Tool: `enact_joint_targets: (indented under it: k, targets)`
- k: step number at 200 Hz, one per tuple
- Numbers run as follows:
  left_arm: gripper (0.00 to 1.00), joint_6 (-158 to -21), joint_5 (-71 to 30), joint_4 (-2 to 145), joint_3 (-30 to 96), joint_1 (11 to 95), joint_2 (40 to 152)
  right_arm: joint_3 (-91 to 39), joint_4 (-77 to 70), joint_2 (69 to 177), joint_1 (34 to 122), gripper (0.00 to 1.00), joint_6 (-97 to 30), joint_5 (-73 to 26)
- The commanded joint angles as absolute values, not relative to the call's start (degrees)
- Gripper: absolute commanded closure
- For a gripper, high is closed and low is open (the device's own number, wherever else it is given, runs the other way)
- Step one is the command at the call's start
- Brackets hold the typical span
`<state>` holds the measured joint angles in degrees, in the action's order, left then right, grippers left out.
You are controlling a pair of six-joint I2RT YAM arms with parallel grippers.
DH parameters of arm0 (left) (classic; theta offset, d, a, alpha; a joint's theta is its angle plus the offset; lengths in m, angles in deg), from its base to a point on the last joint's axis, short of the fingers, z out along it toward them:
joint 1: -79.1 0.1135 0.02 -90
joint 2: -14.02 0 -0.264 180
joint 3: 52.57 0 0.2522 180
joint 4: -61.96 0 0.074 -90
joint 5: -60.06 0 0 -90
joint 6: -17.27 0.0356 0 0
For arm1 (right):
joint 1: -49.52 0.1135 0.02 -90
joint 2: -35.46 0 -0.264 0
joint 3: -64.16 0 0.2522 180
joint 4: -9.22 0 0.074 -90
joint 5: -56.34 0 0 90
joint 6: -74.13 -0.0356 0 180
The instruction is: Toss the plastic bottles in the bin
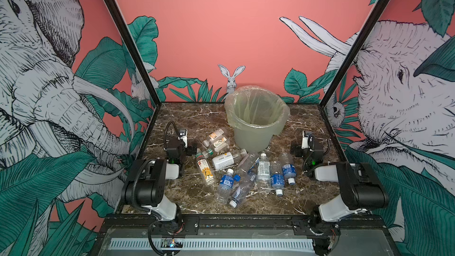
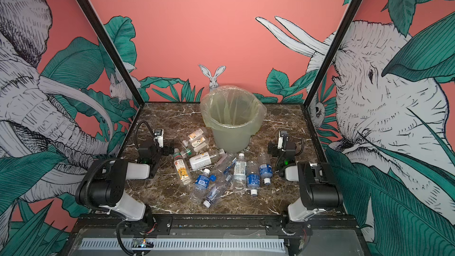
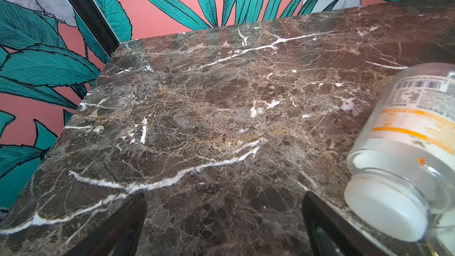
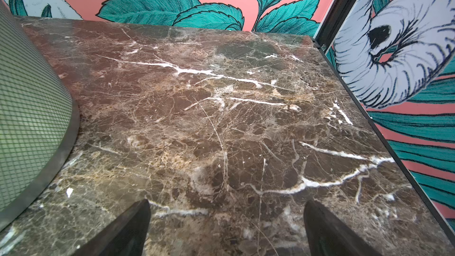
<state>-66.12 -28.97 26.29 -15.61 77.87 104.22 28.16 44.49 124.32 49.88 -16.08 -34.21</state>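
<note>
You work on a dark brown marble-pattern table with white veins. The bin stands upright on it, near the middle of the far edge. The plastic bottles lie on their sides in a loose cluster just in front of the bin, and several touch or overlap. In both top views, the bottle with the yellow flower label is at the left of the cluster. Two blue-labelled bottles lie side by side at the right, caps toward the near edge. In the left wrist view, a white-capped bottle rests on the marble.
</note>
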Motion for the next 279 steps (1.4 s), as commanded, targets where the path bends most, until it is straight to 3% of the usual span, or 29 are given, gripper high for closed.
enact_joint_targets:
  k: [1, 194, 232, 261, 279]
  targets:
    - [0.00, -66.26, -29.18, 26.42, -14.91, 77.76, 103.01, 27.81, 47.14, 124.14, 50.05, 0.01, -15.87, -34.18]
    - [0.00, -66.28, -29.12, 26.33, -14.95, 77.76, 103.05, 27.75, 46.92, 124.14, 50.07, 0.01, -15.87, -33.93]
    - [0.00, -66.95, -31.26, 26.34, -15.47, 77.79, 101.24, 29.40, 49.00, 122.53, 50.04, 0.01, -17.34, -37.75]
    - [0.01, -68.11, -34.82, 35.62, -14.50, 77.83, 93.71, 27.06, 40.09, 117.20, 50.07, 0.01, -19.77, -45.33]
    - [0.01, -69.82, -37.39, 42.70, -13.34, 77.69, 88.54, 20.79, 24.59, 114.50, 50.09, 0.01, -23.79, -52.89]
